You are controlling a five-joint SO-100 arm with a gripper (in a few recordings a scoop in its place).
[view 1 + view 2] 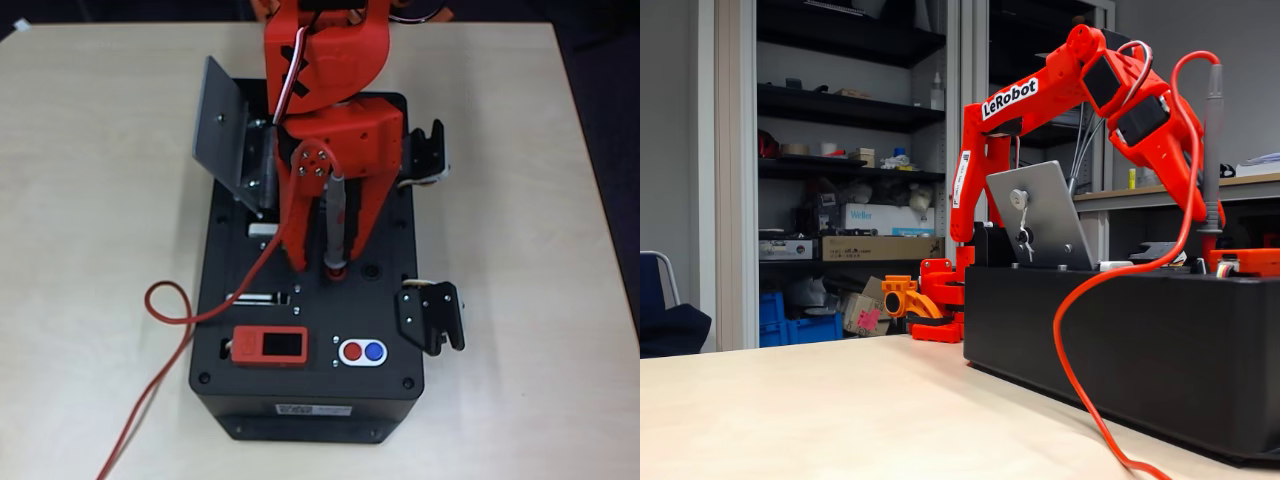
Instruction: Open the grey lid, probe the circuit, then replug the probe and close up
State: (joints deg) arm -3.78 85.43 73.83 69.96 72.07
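Overhead view: the grey lid [222, 125] is standing swung open at the box's [310, 400] eleven o'clock corner, so the recess beneath is accessible, though the circuit is hidden under the arm. The gripper [335, 225] is closing beside the probe [337, 215], which stands near-upright, tip planted in a red socket [335, 268] just above the box's centre, apparently replugged. The arm is reaching in from twelve o'clock, wrist pitching steeply downward, the red cable [170, 310] trailing off toward seven o'clock.
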